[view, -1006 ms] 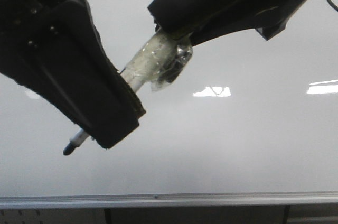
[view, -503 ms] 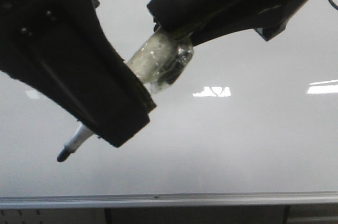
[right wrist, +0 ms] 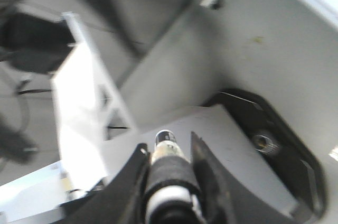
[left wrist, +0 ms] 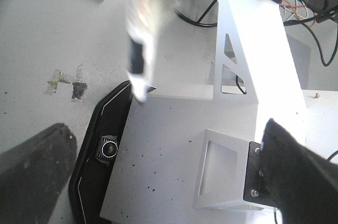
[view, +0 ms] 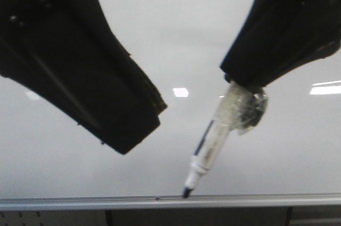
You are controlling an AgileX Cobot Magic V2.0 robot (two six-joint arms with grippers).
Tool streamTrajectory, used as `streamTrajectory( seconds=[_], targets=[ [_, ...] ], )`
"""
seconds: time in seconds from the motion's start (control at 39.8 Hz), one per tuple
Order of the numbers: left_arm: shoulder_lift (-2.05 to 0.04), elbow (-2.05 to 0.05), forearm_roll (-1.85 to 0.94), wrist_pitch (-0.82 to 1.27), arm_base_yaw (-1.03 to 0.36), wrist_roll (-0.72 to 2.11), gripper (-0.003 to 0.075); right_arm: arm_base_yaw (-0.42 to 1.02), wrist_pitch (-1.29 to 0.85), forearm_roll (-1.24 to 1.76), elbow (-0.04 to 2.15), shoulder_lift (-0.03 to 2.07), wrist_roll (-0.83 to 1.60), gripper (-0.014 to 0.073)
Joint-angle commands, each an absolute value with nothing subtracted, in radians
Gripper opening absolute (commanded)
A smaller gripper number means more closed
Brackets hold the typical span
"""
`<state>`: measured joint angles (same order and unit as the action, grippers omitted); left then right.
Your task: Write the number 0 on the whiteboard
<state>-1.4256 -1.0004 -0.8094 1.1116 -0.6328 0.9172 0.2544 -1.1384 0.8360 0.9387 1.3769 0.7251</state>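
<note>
Whiteboard [view: 176, 34]: pale, glossy, filling the frame; silver rail [view: 160, 202] along the bottom edge; no number 0 visible. Marker [view: 210, 151]: lower centre, tilted, tip at the rail. Right gripper [right wrist: 169, 168]: clamped on the marker. Left gripper [left wrist: 163, 182]: fingers wide apart, holding nothing.

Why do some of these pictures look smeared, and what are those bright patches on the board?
Front view: the patches are glare on the glossy whiteboard; the marker is slightly soft. Left wrist view: the marker is streaked by motion blur. Right wrist view: the whole frame is blurred around the right gripper.
</note>
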Motion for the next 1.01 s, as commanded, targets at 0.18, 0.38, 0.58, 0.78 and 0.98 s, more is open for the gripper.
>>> streamTrajectory(
  seconds=[0.18, 0.38, 0.58, 0.78, 0.98],
  targets=[
    [-1.392, -1.031, -0.868, 1.123, -0.639, 0.921, 0.0579, 0.065, -0.916, 0.604, 1.022, 1.241, 0.573, -0.0058],
    [-1.392, -1.031, -0.868, 1.125, -0.639, 0.921, 0.0282, 0.028, -0.778, 0.523, 1.123, 1.185, 0.544, -0.0058],
    [-1.392, -1.031, -0.868, 1.125, -0.639, 0.921, 0.0042, 0.029, -0.807, 0.521, 1.227, 1.195, 0.543, -0.0058],
    [-1.392, -1.031, -0.868, 1.125, -0.639, 0.921, -0.0020, 0.029, -0.872, 0.499, 1.346, 1.275, 0.510, -0.0058],
    [-1.392, -1.031, -0.868, 1.125, -0.639, 0.921, -0.0020, 0.029, -0.870, 0.411, 1.486, 1.395, 0.452, -0.0058]
  ],
)
